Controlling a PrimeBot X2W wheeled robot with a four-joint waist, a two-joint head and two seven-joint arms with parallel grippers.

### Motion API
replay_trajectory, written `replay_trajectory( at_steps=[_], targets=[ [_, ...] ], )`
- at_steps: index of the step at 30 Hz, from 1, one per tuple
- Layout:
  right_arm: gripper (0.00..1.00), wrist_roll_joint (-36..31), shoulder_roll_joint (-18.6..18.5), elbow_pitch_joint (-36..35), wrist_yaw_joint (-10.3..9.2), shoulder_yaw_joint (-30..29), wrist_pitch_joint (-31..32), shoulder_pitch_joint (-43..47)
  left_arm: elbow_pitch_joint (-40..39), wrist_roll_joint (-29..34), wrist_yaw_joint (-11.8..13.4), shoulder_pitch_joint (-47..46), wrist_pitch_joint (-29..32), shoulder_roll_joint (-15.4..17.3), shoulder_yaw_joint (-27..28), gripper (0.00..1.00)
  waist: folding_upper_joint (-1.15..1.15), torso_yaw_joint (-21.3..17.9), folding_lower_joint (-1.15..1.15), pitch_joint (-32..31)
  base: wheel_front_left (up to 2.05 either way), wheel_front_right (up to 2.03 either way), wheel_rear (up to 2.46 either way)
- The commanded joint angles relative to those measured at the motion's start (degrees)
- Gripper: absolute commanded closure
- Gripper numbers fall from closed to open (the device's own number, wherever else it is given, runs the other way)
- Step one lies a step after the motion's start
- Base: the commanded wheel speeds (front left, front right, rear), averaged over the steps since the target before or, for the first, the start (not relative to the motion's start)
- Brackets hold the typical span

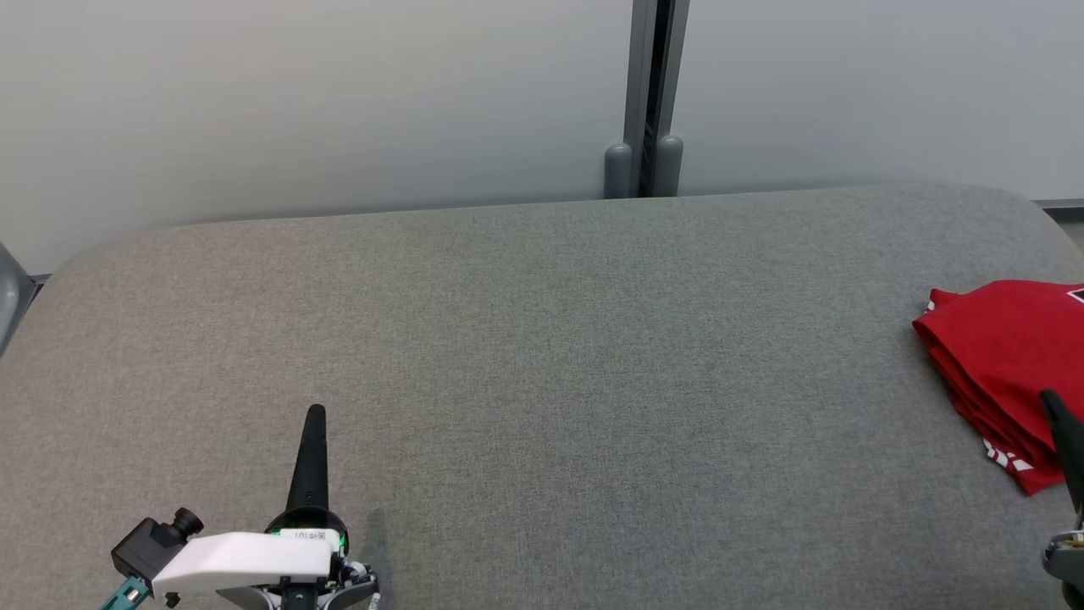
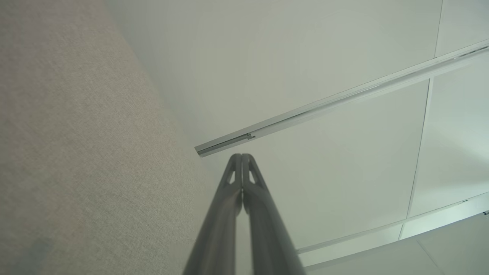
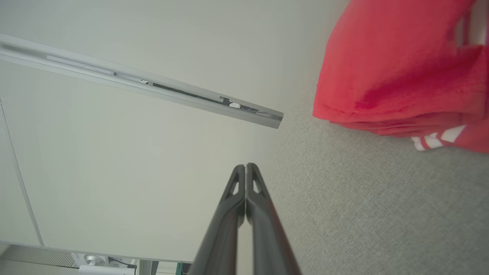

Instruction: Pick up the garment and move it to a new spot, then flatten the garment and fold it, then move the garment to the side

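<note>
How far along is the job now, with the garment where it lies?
Done, it seems: the garment lies folded in layers at the right edge of the table, so it looks already moved aside. In hand: nothing. The left tool and the right tool are both shut and empty, the right one near the garment but not gripping it. Left: probably nothing, judging from this.
</note>
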Motion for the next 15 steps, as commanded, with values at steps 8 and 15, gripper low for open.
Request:
replay_trajectory(
  at_steps=[8, 15],
  targets=[
    [1.00, 4.8, -0.9, 1.1, 0.02, -1.5, 2.1, -1.8, 0.4, -3.6, -1.4, -1.8, -0.5, -0.7, 0.0, 1.00, 0.00, 0.1, 0.00, 0.1, 0.00, 0.00, 0.00],
    [1.00, 7.9, -1.1, 2.0, 0.02, -2.4, 3.4, -2.5, 0.9, -6.2, -2.0, -2.0, -0.5, -1.4, 0.0, 1.00, 0.00, 0.1, 0.00, 0.2, 0.00, 0.00, 0.00]
  ],
)
